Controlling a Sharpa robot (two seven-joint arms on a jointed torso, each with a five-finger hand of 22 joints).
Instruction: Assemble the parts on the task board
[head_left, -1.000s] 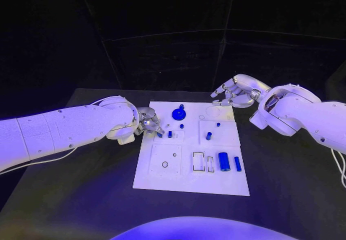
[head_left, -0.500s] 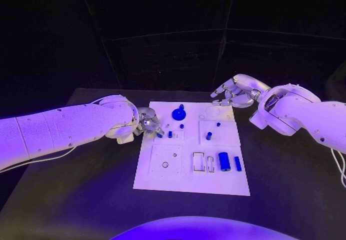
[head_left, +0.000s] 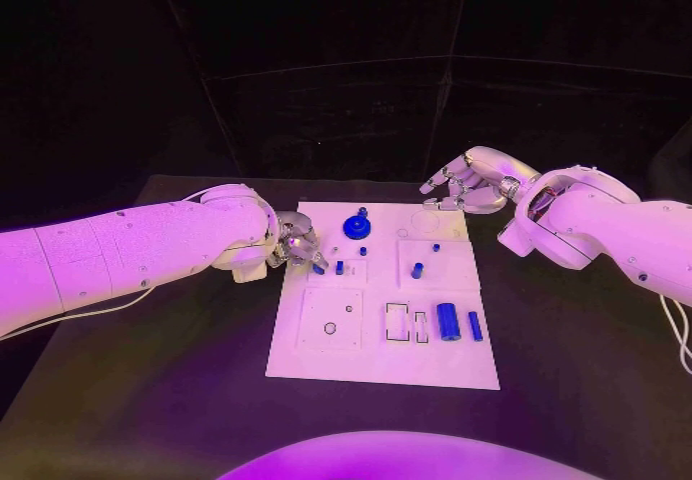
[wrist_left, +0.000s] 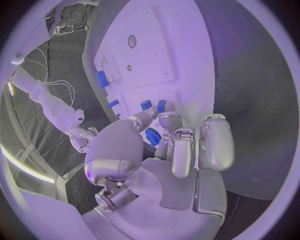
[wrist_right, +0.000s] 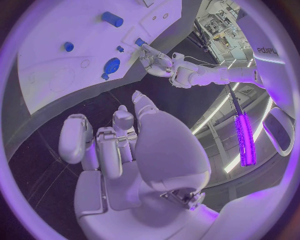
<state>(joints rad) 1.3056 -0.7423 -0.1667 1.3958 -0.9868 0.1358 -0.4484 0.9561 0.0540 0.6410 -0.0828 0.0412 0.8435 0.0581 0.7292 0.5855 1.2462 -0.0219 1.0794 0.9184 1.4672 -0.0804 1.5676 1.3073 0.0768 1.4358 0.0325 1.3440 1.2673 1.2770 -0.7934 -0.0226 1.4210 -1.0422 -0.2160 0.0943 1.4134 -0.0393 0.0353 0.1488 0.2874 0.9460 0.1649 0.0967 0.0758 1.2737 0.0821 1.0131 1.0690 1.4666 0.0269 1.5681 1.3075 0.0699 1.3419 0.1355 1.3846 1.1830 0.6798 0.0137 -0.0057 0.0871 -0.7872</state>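
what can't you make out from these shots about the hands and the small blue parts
- Whether the left hand holds a part: in the head view it is too small, and in the left wrist view its own fingers cover the small blue part.

White task board (head_left: 378, 345) mid-table; blue parts (head_left: 449, 322) scattered on it, some seemingly upright.
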